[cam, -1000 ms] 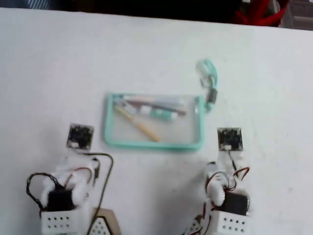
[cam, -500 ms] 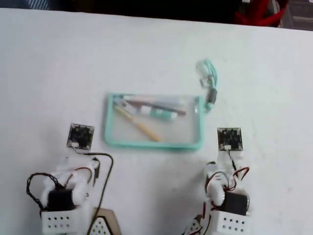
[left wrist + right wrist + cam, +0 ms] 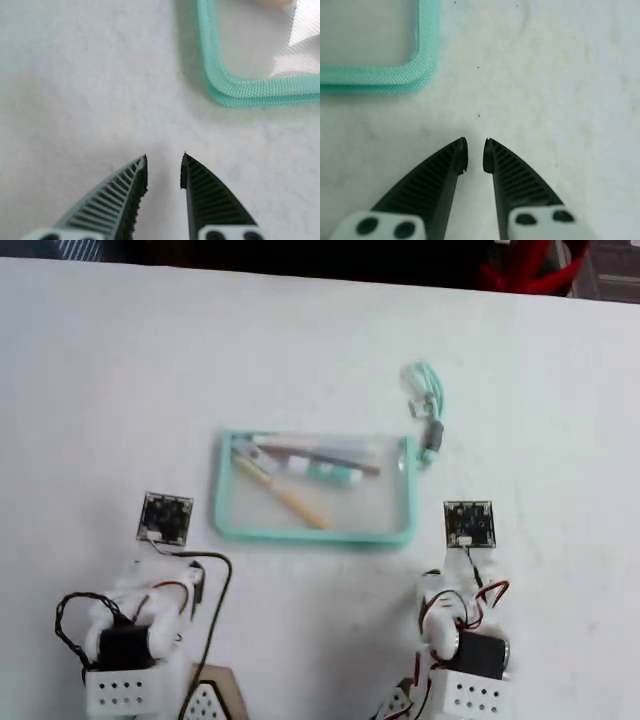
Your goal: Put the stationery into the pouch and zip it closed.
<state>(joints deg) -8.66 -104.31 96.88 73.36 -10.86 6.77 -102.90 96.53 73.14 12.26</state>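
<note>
A clear pouch (image 3: 315, 490) with a teal border lies flat in the middle of the table. Inside it are a yellow pencil (image 3: 285, 495) and pens (image 3: 315, 462). A teal strap (image 3: 425, 400) trails from its far right corner. The left arm (image 3: 125, 640) sits at the near edge, off the pouch's near left corner. My left gripper (image 3: 164, 159) hovers over bare table with a narrow gap and nothing between its fingers, the pouch's corner (image 3: 240, 92) just ahead. My right gripper (image 3: 475, 143) is also slightly open and empty, near the pouch's near right corner (image 3: 385, 80).
The white table (image 3: 120, 360) runs wide on all sides of the pouch. The right arm (image 3: 465, 650) rests at the near edge. Cables loop around both arm bases. Dark and red items lie beyond the far edge (image 3: 530, 265).
</note>
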